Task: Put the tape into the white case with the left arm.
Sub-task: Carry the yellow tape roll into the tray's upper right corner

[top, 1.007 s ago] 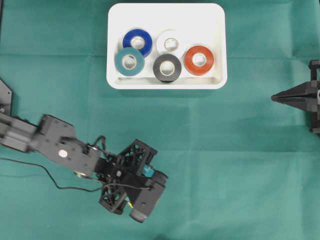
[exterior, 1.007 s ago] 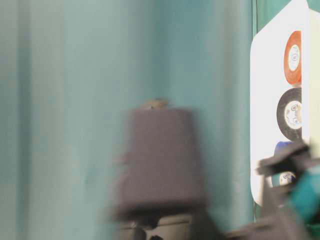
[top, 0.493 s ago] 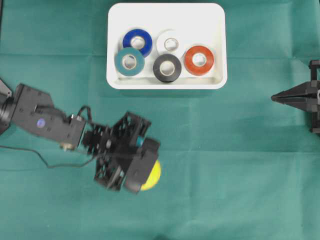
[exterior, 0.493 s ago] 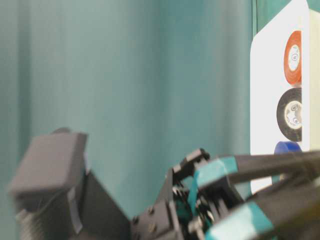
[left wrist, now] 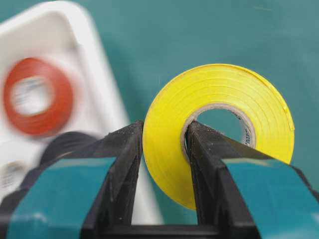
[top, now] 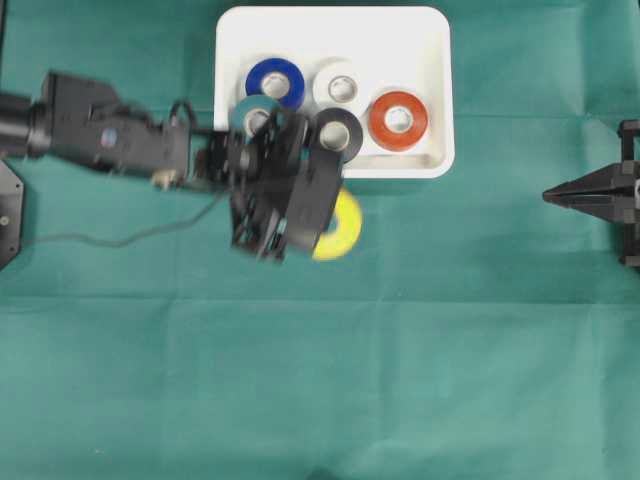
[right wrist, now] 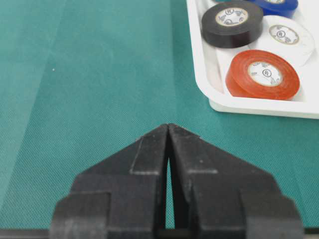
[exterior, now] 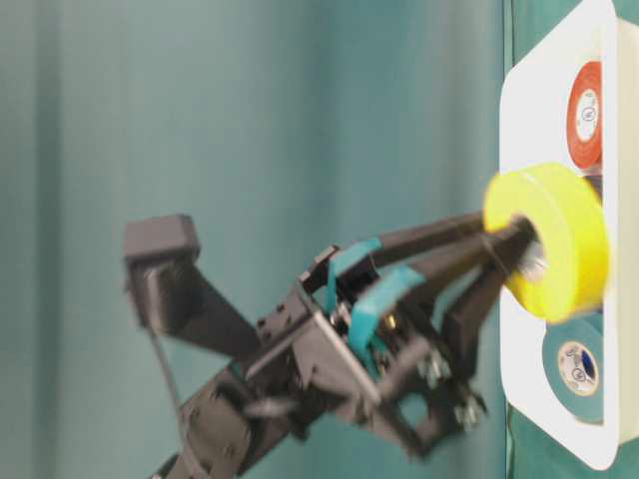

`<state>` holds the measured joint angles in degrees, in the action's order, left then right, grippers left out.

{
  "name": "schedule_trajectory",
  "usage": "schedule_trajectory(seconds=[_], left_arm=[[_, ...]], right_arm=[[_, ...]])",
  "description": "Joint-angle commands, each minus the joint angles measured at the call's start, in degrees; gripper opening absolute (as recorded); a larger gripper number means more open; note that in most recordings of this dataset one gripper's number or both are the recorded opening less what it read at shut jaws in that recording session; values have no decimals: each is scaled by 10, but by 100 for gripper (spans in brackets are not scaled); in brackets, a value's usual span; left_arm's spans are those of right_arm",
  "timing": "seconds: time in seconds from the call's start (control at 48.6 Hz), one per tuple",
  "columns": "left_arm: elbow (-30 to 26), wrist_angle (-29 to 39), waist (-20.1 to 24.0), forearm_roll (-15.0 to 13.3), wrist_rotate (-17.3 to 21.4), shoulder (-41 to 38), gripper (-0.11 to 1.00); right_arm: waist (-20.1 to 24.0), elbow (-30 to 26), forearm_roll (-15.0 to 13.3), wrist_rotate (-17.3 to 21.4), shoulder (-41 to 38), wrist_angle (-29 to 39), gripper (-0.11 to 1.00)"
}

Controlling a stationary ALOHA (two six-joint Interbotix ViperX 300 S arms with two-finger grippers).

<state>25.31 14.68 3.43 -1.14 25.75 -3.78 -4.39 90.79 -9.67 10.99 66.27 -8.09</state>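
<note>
Just outside the white case [top: 432, 120] rim, left pincer [left wrist: 164, 149] pinching yellow tape [left wrist: 219, 129]; right pincer [right wrist: 168, 134] pressed together, well apart.

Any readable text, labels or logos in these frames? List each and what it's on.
None legible.
Black roll, white roll, red roll: printed core labels, too small to read.
Teal roll: round core mark, blurred.
Yellow roll: faint print on its inner core, unreadable.

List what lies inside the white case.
In the white case: blue, white, red, black and teal rolls, the last two partly covered by the left hand.
</note>
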Motion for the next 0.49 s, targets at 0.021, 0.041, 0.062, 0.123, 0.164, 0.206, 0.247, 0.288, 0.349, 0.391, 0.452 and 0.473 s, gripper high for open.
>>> schedule_trajectory(seconds=[0.021, 0.041, 0.062, 0.123, 0.164, 0.206, 0.247, 0.288, 0.349, 0.391, 0.452, 0.473], left_arm=[[-31, -14, 34, 1, 4, -8, 26], [-35, -14, 40, 1, 6, -11, 26], [-40, -14, 45, 1, 7, -16, 26], [-52, -14, 60, 1, 11, -29, 26], [-62, -14, 68, 1, 15, -37, 26], [-72, -15, 76, 1, 17, -47, 26], [-82, -14, 83, 1, 19, -54, 26], [-91, -14, 90, 1, 21, -61, 26], [-102, -14, 98, 1, 24, -69, 26], [-109, -14, 105, 1, 25, -74, 26], [-120, -14, 116, 1, 28, -80, 26], [-122, -14, 120, 1, 29, -82, 26]], right_arm=[[-1, -6, 0, 1, -4, -5, -9], [-1, -6, -1, 1, -4, -5, -9], [-1, -6, -1, 1, -4, -5, -9], [-1, -6, -1, 1, -4, -5, -9], [-1, -6, -1, 1, -4, -4, -9], [-1, -6, -1, 1, -4, -5, -9], [-1, -6, -1, 1, -4, -5, -9], [-1, -6, -1, 0, -4, -5, -9], [-1, -6, -1, 1, -4, -5, -9], [-1, -6, -1, 1, -3, -5, -9], [-1, -6, -1, 1, -4, -5, -9], [-1, -6, -1, 1, -4, -5, -10]])
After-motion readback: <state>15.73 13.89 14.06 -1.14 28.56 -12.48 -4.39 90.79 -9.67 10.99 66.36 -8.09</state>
